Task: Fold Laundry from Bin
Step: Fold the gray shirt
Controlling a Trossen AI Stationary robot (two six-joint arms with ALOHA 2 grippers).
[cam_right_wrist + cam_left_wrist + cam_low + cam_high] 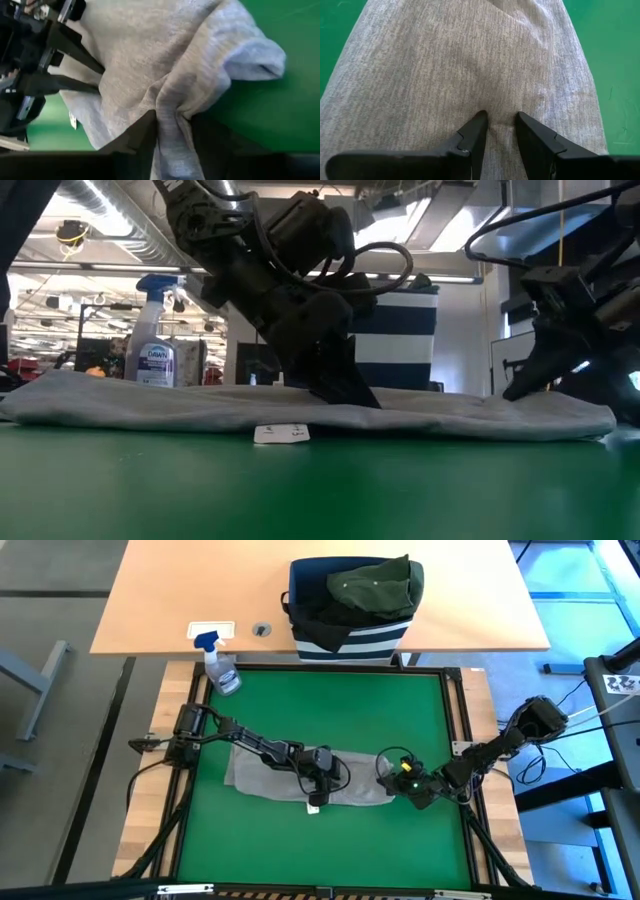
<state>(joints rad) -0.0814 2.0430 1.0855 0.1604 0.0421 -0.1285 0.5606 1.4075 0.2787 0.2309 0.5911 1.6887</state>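
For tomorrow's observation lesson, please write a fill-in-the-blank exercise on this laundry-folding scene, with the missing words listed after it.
1. The light grey garment lies spread on the ____ mat.
2. The dark olive green garment sits in the striped ____.
3. The spray bottle has a ____ nozzle.
4. The right gripper pinches a fold of the ____ garment, while the left gripper presses on it.

Missing words: green; bin; blue; grey

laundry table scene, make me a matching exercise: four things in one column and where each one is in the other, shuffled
Things:
1. light grey garment
2. dark olive garment
3. spray bottle
4. bin

Places:
A. at the green mat's far left corner
B. spread flat on the green mat
C. on the wooden table beyond the mat
D. heaped on top of the bin

Pairs: 1-B, 2-D, 3-A, 4-C
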